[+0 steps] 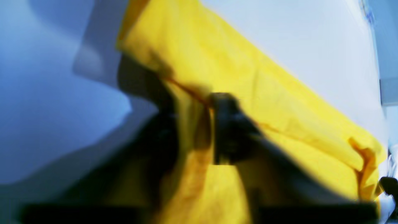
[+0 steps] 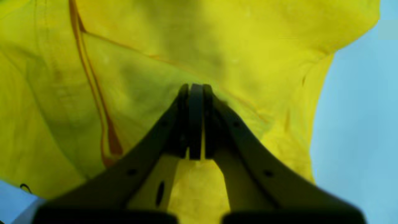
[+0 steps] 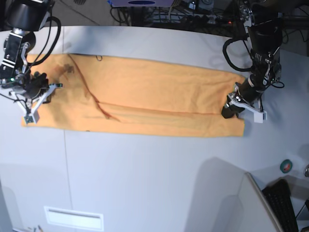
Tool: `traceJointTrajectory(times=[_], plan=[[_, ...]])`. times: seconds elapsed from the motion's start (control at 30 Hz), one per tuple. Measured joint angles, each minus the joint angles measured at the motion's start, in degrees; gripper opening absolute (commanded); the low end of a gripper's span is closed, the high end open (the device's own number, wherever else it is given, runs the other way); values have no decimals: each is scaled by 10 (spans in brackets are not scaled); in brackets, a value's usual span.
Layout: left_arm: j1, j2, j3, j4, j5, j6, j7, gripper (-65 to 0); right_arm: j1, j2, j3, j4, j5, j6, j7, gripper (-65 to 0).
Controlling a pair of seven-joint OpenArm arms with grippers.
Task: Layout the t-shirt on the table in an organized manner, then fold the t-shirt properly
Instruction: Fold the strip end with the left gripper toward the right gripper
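White-grey surface (image 3: pixel 159 169) fills the base view, with a dark seam running toward 6 o'clock and a cluttered cable area at 12 o'clock. T-shirt (image 3: pixel 140 102) lies across the upper half as a long folded band, running from 9 o'clock to 3 o'clock, flat with a few diagonal creases near its 9 o'clock end.

Left claw (image 1: pixel 203 102), at the 3 o'clock end in the base view, is closed on the t-shirt: the left wrist view shows cloth pinched between the dark fingers, though the frame is blurred. Right claw (image 2: pixel 195 90), at the 9 o'clock end, has its jaws pressed together on nothing, above the fabric.

Judgement: only the 3 o'clock end of the band is pinned, not yet ready for the next fold. To do it well, lift both ends to the same height, keep the cloth taut between the arms, and carry one end over evenly so the edges align without dragging the lower layer.
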Motion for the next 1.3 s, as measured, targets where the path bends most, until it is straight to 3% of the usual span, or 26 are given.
traceJointTrajectory(times=[0.13, 0.33, 0.47, 0.53, 0.63, 0.7, 0.93, 1.07, 1.2, 1.3], plan=[[2, -9, 0, 0, 0, -2, 8, -650, 0, 0, 1, 0, 0, 0, 0, -650], [2, -62, 0, 0, 15, 12, -8, -650, -11, 0, 1, 37, 0, 1, -2, -650], [12, -84, 2, 29, 19, 15, -8, -650, -38, -5, 3, 112, 75, 0, -5, -650], [40, -80, 2, 93, 16, 14, -8, -650, -46, -9, 1, 139, 93, 1, -3, -650], [99, -75, 7, 217, 15, 51, 7, -650, -48, -7, 2, 146, 93, 2, -4, -650], [127, -62, 4, 292, 15, 82, 50, -650, -48, -7, 2, 146, 92, 1, -5, -650], [171, 0, 32, 489, 17, 118, 165, -650, -43, -5, 1, 146, 91, 1, -5, -650], [167, 22, 123, 510, 15, 123, 175, -650, -40, -7, 1, 146, 91, 1, -5, -650], [156, 41, 212, 488, 14, 193, 177, -650, -38, -5, 2, 146, 91, 1, -4, -650], [130, 53, 249, 450, 16, 206, 176, -650, -40, -6, 2, 146, 91, 1, -5, -650]])
